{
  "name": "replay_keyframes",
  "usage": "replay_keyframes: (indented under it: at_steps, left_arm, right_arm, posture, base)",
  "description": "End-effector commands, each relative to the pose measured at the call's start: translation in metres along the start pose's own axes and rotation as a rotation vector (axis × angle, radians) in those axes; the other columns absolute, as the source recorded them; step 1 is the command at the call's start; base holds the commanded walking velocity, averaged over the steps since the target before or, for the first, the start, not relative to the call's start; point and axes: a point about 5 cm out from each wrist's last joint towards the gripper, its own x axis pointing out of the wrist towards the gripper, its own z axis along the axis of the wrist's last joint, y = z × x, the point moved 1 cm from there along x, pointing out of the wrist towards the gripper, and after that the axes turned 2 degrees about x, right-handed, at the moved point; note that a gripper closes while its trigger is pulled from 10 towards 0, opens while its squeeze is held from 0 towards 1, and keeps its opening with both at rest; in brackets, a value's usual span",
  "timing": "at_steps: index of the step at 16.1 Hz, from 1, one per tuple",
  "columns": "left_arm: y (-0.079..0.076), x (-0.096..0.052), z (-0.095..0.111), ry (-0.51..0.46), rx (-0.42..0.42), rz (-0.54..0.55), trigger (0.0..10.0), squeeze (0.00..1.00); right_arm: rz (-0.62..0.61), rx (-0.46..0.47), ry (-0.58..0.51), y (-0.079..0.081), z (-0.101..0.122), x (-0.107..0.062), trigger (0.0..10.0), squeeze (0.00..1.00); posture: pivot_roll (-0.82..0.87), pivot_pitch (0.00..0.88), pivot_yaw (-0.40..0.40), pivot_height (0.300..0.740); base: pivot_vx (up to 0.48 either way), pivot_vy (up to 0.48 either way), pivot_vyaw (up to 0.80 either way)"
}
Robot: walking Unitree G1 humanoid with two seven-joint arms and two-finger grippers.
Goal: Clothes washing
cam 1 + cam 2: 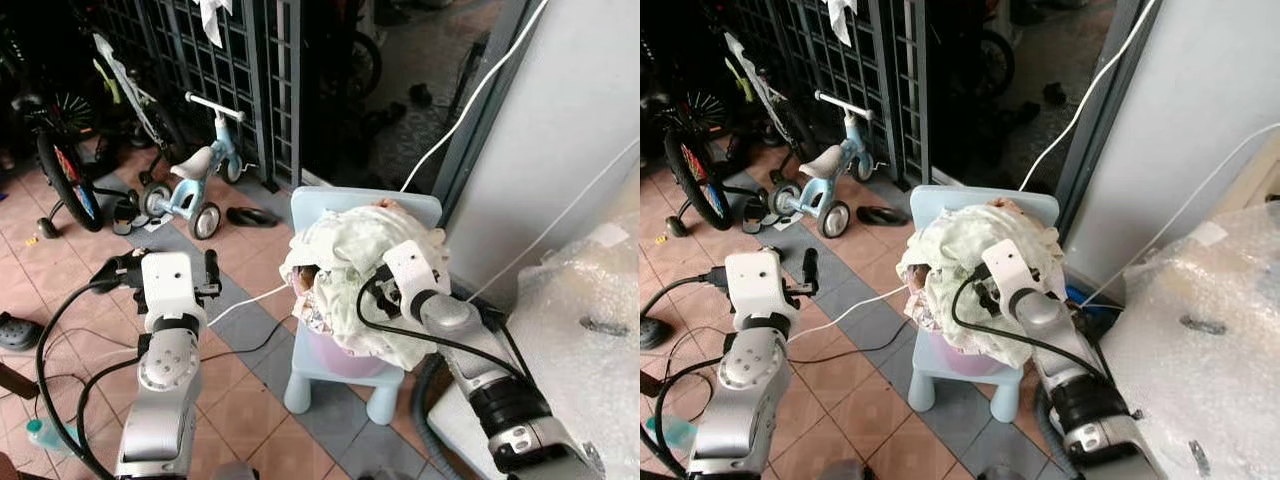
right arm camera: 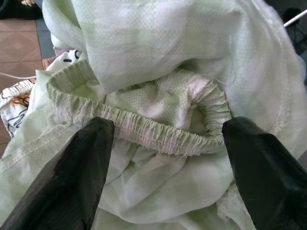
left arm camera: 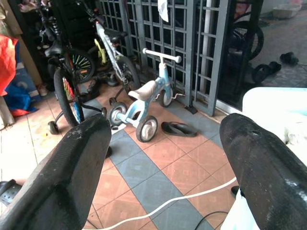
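left eye view: a heap of pale green and white clothes [image 1: 345, 270] sits piled in a pink basin [image 1: 345, 360] on a small light blue chair [image 1: 335, 375], which stands on the tiled floor [image 1: 250, 400] close to a grey wall [image 1: 570, 130]. the right gripper [image 1: 385, 290] is pressed against the near side of the pile, its silver arm reaching in from the lower right. the left gripper [image 1: 165, 270] is held up over the floor well apart from the chair, to its left. a white cable [image 1: 245, 300] runs across the tiles toward the chair. farther back stand a small blue balance bike [image 1: 195, 185], a black slipper [image 1: 250, 216] beside it, a larger bicycle [image 1: 65, 170] and a dark metal gate [image 1: 215, 70]. bubble wrap [image 1: 580, 330] covers something at the right.

right eye view: the same scene; the clothes [image 1: 965, 265] overflow the basin and the right gripper [image 1: 990, 290] rests at their front.

left wrist view: the left gripper's fingers [image 3: 72, 177] are spread wide with nothing between them, looking out over the tiles at the balance bike [image 3: 144, 103] and the gate [image 3: 192, 43].

right wrist view: the right gripper's fingers [image 2: 72, 177] are spread wide just above the clothes [image 2: 168, 72], one on each side of an elastic hem [image 2: 158, 136] of green checked fabric, not closed on it.
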Motion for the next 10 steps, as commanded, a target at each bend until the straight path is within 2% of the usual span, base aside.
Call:
replay_keyframes:
  at_steps: [1,2,4,10]
  left_arm:
    - [0.001,-0.001,0.003,-0.004,0.011,-0.003,10.0,0.0]
    - [0.001,-0.001,0.003,-0.004,0.01,-0.004,10.0,0.0]
    - [0.001,-0.001,0.003,-0.001,0.007,-0.003,10.0,0.0]
    - [0.0,-0.002,0.003,0.002,0.005,-0.001,10.0,0.0]
  right_arm:
    - [0.001,0.014,0.008,0.001,0.003,0.003,5.0,0.0]
    - [0.001,0.024,0.01,0.002,0.002,0.003,0.0,0.0]
    - [0.011,0.061,0.024,0.006,-0.001,0.004,0.0,0.0]
    - [0.02,0.047,0.032,0.013,-0.002,0.008,0.0,0.0]
  posture:
    - [0.07,0.0,-0.015,0.74]
    - [0.07,0.0,-0.016,0.74]
    - [0.07,0.0,-0.017,0.74]
    - [0.07,0.001,-0.025,0.74]
  base:
    - [0.0,0.0,0.0]
    - [0.0,0.0,0.0]
    - [0.0,0.0,0.0]
    - [0.0,0.0,0.0]
